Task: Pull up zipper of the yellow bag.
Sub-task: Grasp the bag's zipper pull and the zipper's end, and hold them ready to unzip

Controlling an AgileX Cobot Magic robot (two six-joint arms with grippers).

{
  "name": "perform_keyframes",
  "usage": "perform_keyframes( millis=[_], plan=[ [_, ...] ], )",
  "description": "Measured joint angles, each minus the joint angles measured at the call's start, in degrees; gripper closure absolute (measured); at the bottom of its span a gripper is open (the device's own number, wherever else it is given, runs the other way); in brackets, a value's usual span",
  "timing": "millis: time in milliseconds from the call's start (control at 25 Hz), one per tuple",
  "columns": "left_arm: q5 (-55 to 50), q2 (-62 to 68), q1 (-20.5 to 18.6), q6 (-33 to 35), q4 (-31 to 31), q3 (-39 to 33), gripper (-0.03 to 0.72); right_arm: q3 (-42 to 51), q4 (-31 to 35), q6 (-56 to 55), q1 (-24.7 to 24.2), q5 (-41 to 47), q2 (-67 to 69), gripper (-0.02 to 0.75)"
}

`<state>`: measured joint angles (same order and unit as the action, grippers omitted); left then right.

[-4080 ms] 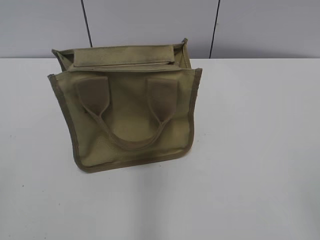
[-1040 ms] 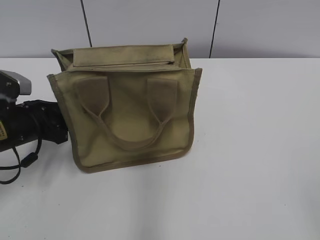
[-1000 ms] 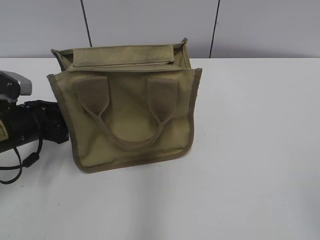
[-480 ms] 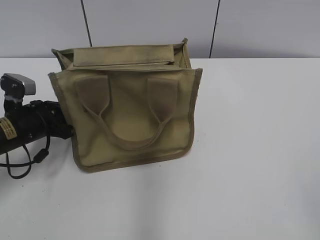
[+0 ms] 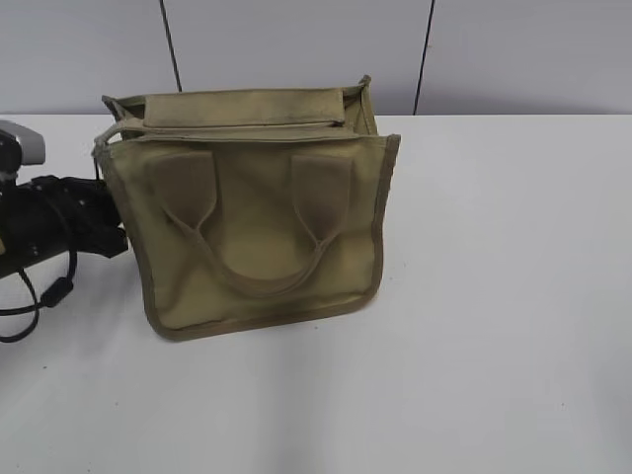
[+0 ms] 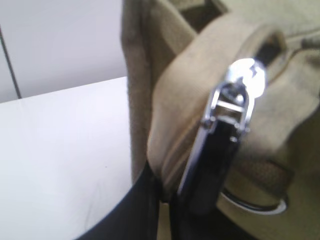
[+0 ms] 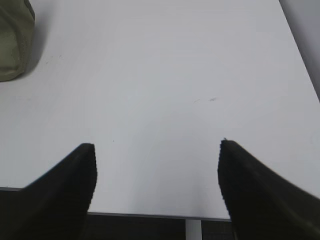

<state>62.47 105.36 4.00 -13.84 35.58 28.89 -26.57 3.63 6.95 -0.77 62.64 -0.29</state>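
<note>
The yellow bag [image 5: 257, 227] stands upright on the white table, its front with one handle facing me. The zipper [image 5: 237, 126] runs along its top panel. My left arm [image 5: 59, 217] reaches the bag's left end, where its fingertips are hidden. In the left wrist view my left gripper [image 6: 165, 195] is shut on a fold of the yellow bag's [image 6: 170, 100] end fabric. The shiny metal slider and pull tab [image 6: 242, 82] lie just beside the right finger. My right gripper [image 7: 156, 165] is open and empty over the table, far from the bag's corner [image 7: 12, 45].
The white table [image 5: 494, 296] stretches to the right of and in front of the bag. A grey panelled wall [image 5: 296, 39] stands close behind the bag. The table's near edge [image 7: 150, 215] runs under my right gripper. A black cable [image 5: 39, 306] hangs from my left arm.
My left arm came in from the left and gripped the bag's left end, then drew back slightly. The bag's top left corner is now puckered and pulled leftward.
</note>
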Motion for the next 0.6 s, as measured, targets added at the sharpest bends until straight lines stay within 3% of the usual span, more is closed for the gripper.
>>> perform_keyframes(
  millis=[280,600],
  plan=[
    [-12.9,-16.6,0.0,1.4,-2.7,-0.6,0.680,0.0,0.0,0.0,0.0,0.0,0.0,0.160],
    [-18.3,-19.5,0.3,2.1,-0.7,-0.6,0.680,-0.8,2.8,0.0,0.0,-0.3,0.9,0.160]
  ],
)
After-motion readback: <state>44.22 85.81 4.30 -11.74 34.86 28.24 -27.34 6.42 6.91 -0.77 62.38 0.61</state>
